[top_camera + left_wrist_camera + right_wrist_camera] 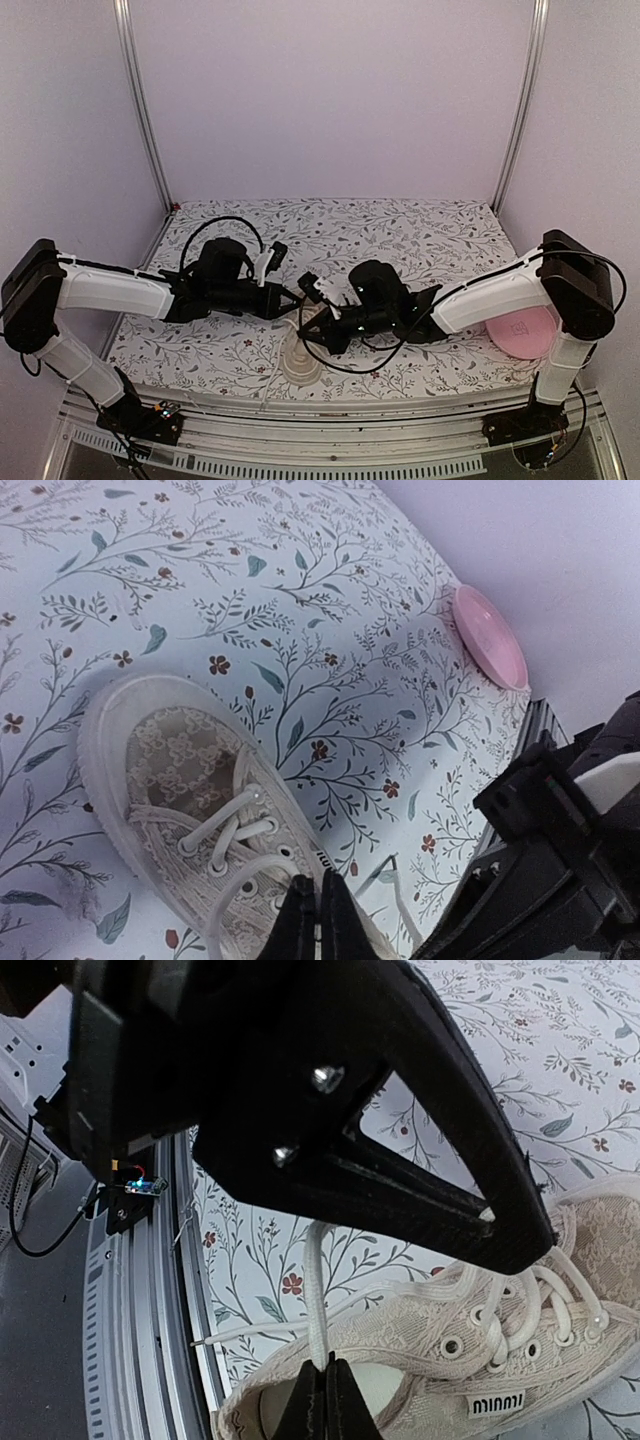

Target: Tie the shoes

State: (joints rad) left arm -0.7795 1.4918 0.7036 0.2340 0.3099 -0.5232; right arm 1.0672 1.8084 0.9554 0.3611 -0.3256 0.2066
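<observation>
The cream lace-pattern sneaker (300, 362) lies near the table's front edge, its white laces loose. It also shows in the left wrist view (185, 790) and the right wrist view (500, 1360). My left gripper (296, 300) hovers just above it, shut on a loop of white lace (240, 880) at its tips (318, 905). My right gripper (306, 336) is close beside it, over the shoe's opening. It is shut (325, 1380) on a lace strand (316, 1290) that rises taut to behind the left gripper's finger (440, 1190).
A round pink plate (523, 331) lies at the right edge of the floral table cover (400, 230); it also shows in the left wrist view (490, 637). A free lace end (250, 1328) trails toward the metal front rail (140, 1310). Walls enclose the back and sides.
</observation>
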